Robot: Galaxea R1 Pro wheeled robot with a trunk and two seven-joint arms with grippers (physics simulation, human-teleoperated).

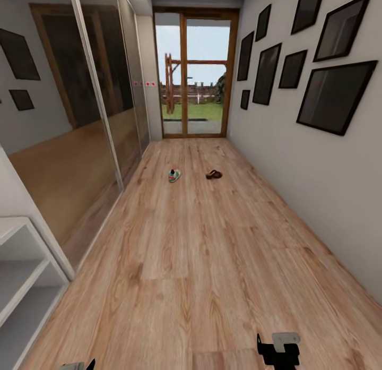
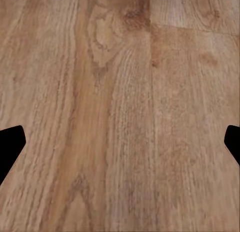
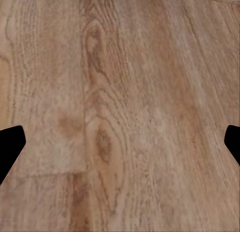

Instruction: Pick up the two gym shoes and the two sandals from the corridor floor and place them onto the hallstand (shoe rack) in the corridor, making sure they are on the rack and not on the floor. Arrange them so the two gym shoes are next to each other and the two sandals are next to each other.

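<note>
Task looks barely begun, judging by the scene: no shoe on any rack, both grippers empty.

Landmark = glass door (image 1: pixel 193 75) at the corridor's far end. One gym shoe (image 1: pixel 174 175) lies on the corridor floor (image 1: pixel 212 264) a bit short of the door, and one sandal (image 1: pixel 214 174) lies near it, toward the wall w/ the dark picture frames (image 1: pixel 334 94). Shoe and sandal are apart, not touching. The other gym shoe and other sandal aren't seen here. Both visible items are well away from the robot, so a drive toward the door is prob. needed before any pick.

White shelf unit (image 1: pixel 21 264), far from the door at the near left corner, shows two low shelves, nothing on them; can't tell if it's the right hallstand.

Left gripper (image 2: pixel 120 142): fingers wide apart, nothing between, pointing down at bare planks. Right gripper (image 3: pixel 120 142): same, spread wide, empty.

Materials: floor is light-brown wood-grain plank, knots and seams clear in the wrist views, matte. Gym shoe is small and whitish w/ teal and red touches. Sandal is dark brown, low, strappy. Mirrored sliding panels (image 1: pixel 90 110) opposite the frames, glossy.
</note>
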